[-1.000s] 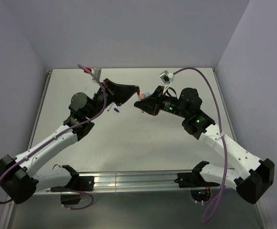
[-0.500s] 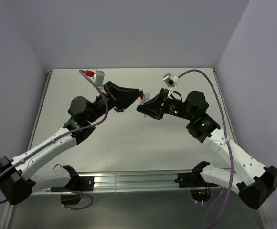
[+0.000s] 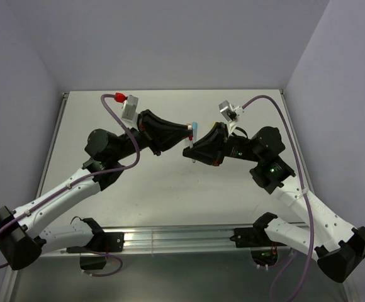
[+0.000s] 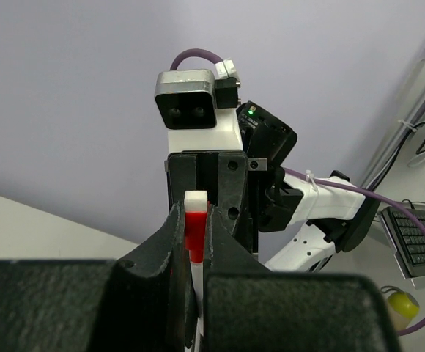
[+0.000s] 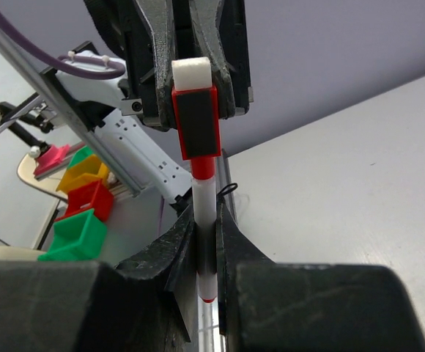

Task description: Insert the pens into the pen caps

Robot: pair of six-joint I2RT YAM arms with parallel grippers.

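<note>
So the big grey table (image 3: 170, 189) has both arms reaching in over it. The left arm (image 3: 75, 182) comes from the near left corner and the right arm (image 3: 296, 195) from the near right, and they meet nose to nose around the middle, a bit toward the far side. The left gripper (image 3: 187, 130) points right and the right gripper (image 3: 189, 150) points left and slightly near, tips almost touching, both lifted off the surface. The right one is clamped tight on the pen (image 5: 204, 213), a thin white stick with red bands, pinched between its two fingers around the lower half of the barrel. The left one is squeezed onto the pen cap (image 5: 196, 121), a short red tube with a white end, and you can see that grip nicely from the left wrist cam too. The pen's long axis runs straight from the right gripper's fingers across to the left gripper's fingers, with its front end pointing into the cap. The barrel meets the open end of the cap, but how deep it sits I honestly can't tell. From above, most of the pen is hidden under the grippers, so its direction over the table is hard to read. There's also a tiny light blue bit (image 3: 194, 125) just on the far side of the tips, too small to identify.
</note>
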